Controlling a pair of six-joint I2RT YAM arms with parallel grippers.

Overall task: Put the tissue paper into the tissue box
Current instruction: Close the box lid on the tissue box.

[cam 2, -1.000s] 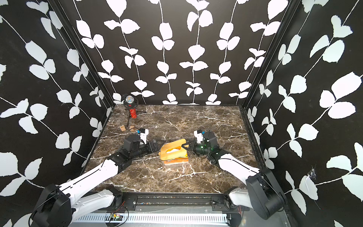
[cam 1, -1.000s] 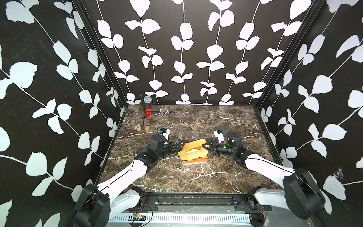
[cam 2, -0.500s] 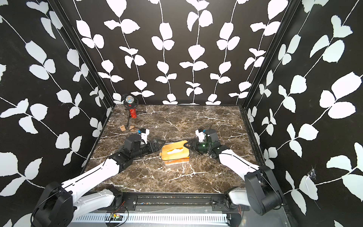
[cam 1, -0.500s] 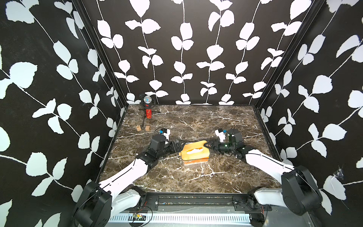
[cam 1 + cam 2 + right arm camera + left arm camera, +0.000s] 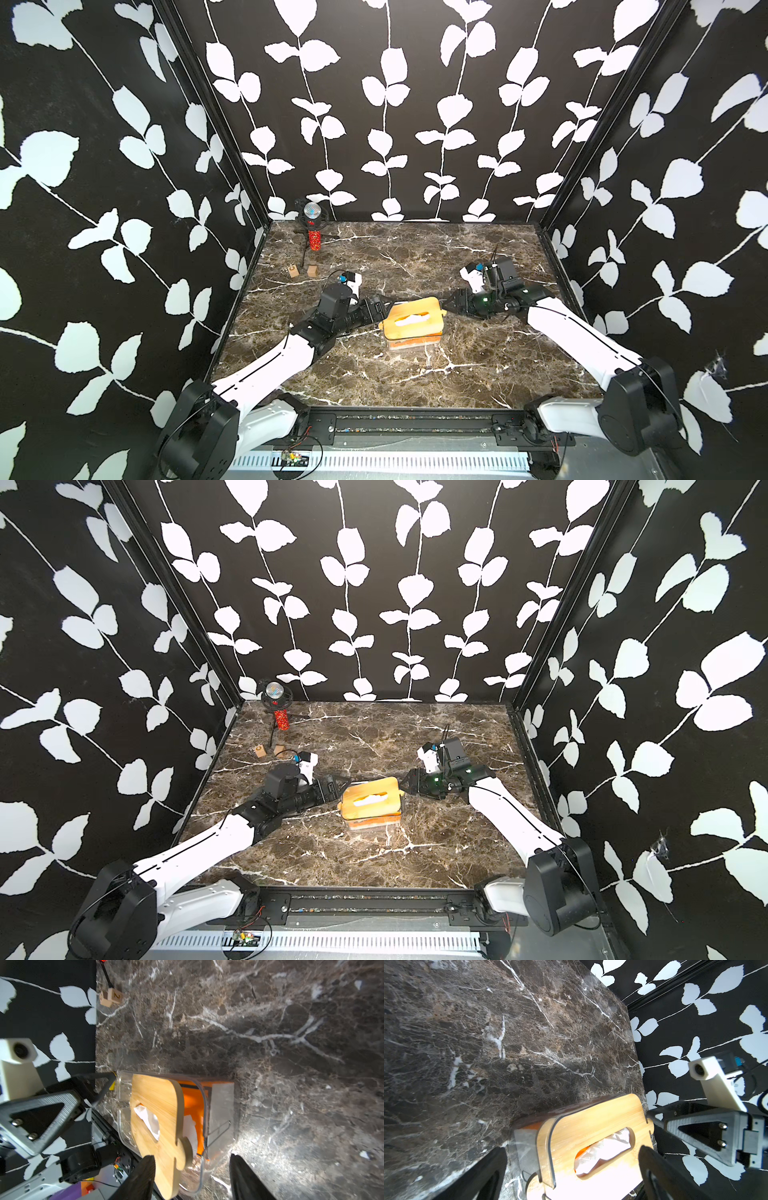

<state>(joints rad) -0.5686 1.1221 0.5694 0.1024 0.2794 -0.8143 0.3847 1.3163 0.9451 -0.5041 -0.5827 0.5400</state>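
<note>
Bamboo lid askew, both pincers released

Orange soft tissue paper lies inside the clear plastic tissue box, long axis running arm to arm. Slotted lid rests tilted on top. Gaping: left gripper, right gripper.

Bamboo lid sat askew atop clear tissue box, white sheet through its slot, orange tissue paper inside, left gripper and right gripper at opposite ends
</note>
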